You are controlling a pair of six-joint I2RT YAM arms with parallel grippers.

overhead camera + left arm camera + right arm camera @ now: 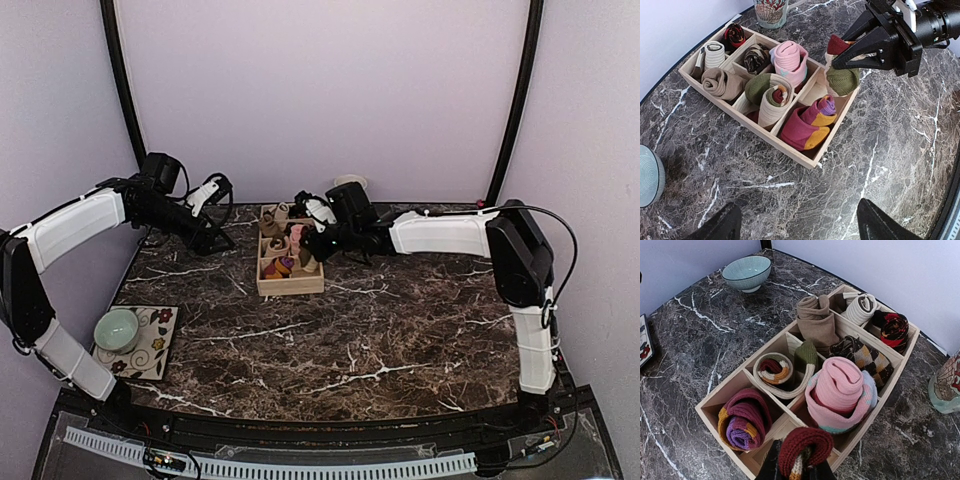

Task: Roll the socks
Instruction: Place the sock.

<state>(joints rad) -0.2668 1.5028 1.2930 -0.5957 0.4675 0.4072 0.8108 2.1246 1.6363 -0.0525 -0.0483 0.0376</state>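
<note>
Rolled sock [842, 80] clamped between right fingers [862, 25], over tray [740, 118] corner compartment.

tray [290, 288] ctr-back on table [400, 330] | rolled socks [807, 125] in its compts | bowl [116, 329] on mat [155, 345], front-L | mug [771, 11] back-R of tray

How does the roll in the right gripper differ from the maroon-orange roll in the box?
The held roll is beige with reddish-brown and olive-green patches; the striped roll is maroon, orange and purple. The held roll is clamped in the right gripper; the striped roll lies free in the box. Both are rolled.
</note>
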